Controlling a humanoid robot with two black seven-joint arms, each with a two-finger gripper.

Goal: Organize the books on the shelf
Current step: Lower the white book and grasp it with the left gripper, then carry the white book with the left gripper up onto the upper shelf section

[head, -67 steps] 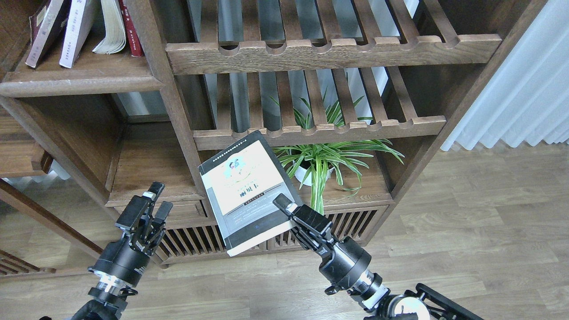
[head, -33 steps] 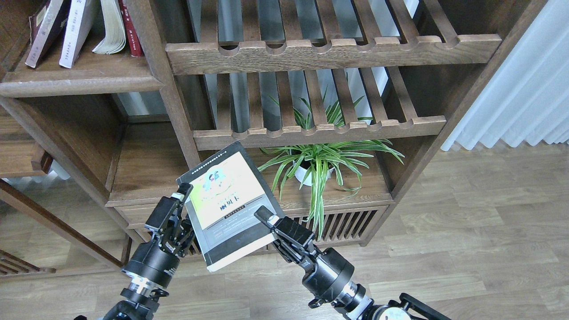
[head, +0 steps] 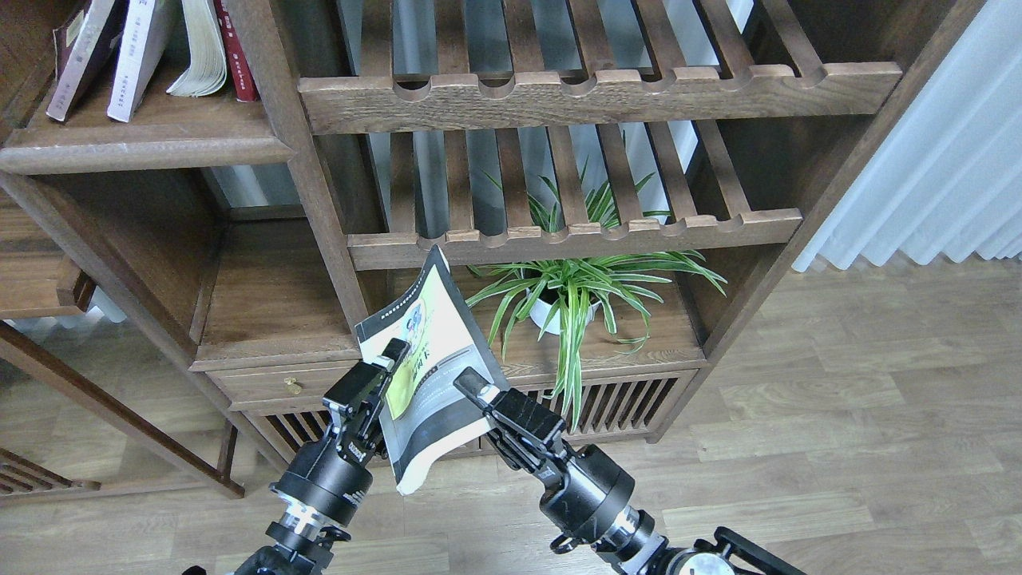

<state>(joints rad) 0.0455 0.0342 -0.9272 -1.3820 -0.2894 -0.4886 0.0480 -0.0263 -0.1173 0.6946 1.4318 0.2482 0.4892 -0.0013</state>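
Head view: the thick book with the yellow-green and black cover [head: 427, 363] is held in mid-air in front of the bookcase, low down, between the two arms. The right gripper [head: 477, 391] is clenched on the book's lower right edge, one finger lying across the cover. The left gripper [head: 389, 363] is at the book's left edge, one finger over the cover near its middle; it looks closed on that edge, though the finger behind the book is hidden, so this is a judgement.

The book stands tilted, its long axis running from the pale page block at lower left, near the floor, up to a corner that reaches the scalloped rail of the lower slatted rack [head: 575, 238]. The cover faces up and toward the camera and is seen narrowed, because the book is bent, its cover bowed between the two grippers.

The shelf [head: 144, 144], a solid board with a rounded front edge, is at upper left, well apart from the held book. On it lean the maroon book [head: 80, 56] and the pale lavender-white book [head: 137, 64], beside a book with fanned cream pages [head: 200, 52] and a thin red-spined book [head: 235, 52].

To do this step well, I judge the left grip should stay firm while the right lets go, and the book is then brought upright by the left gripper alone, spine outward, then lifted clear of the upright post [head: 295, 160] before moving left. A spider plant [head: 575, 295] stands just behind.
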